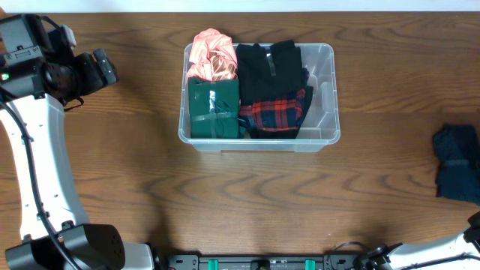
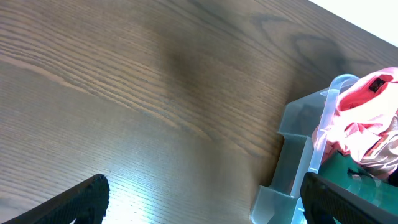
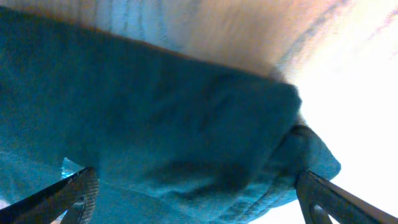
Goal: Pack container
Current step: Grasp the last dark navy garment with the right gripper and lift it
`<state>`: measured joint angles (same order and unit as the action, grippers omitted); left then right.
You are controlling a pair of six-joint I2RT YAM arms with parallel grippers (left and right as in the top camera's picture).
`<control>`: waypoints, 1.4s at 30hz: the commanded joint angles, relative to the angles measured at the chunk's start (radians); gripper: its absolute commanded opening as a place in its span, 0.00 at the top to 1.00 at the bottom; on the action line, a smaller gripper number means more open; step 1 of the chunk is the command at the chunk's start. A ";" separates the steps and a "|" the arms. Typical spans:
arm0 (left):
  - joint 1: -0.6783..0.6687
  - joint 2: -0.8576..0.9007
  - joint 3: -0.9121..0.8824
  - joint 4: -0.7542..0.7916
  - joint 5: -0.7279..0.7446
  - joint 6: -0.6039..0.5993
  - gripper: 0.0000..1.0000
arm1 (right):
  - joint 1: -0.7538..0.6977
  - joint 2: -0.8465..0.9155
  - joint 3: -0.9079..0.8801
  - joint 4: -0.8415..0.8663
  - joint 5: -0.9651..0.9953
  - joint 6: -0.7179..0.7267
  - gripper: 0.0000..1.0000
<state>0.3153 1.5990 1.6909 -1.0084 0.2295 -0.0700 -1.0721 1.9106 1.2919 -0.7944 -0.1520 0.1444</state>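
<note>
The clear plastic container [image 1: 324, 97] stands on the table at centre back. It holds a pink garment [image 1: 211, 52], a folded green one [image 1: 214, 109], a black one [image 1: 270, 67] and a red plaid one [image 1: 276, 112]. My left gripper [image 1: 103, 69] is open and empty, up left of the container. In the left wrist view its fingers [image 2: 202, 199] hang over bare wood beside the container's corner [image 2: 292, 155]. A dark blue cloth [image 1: 457, 161] lies at the right edge. My right gripper [image 3: 196, 199] is open, its fingers straddling this blue cloth [image 3: 161, 124] close up.
The wooden table [image 1: 150, 187] has a white strip along its far edge. The left arm's white link [image 1: 45, 165] runs down the left side. Part of the right arm [image 1: 472, 225] shows at the bottom right corner.
</note>
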 commanded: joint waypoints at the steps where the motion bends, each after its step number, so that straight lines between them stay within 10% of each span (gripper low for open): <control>1: 0.004 0.002 -0.005 -0.001 -0.002 0.018 0.02 | -0.014 0.007 -0.008 0.007 0.046 -0.010 0.01; 12: 0.004 0.002 -0.005 -0.001 -0.002 0.018 0.02 | -0.013 0.060 -0.066 0.097 0.040 0.000 0.14; 21: 0.004 0.002 -0.005 -0.001 -0.002 0.018 0.02 | -0.013 0.079 -0.065 0.122 -0.100 0.000 0.99; 42: 0.004 0.002 -0.005 -0.001 -0.002 0.018 0.02 | 0.385 -0.159 0.254 0.007 -0.679 -0.143 0.99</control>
<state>0.3153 1.5990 1.6909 -1.0088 0.2298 -0.0700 -0.7643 1.8503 1.4708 -0.7738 -0.6796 0.0673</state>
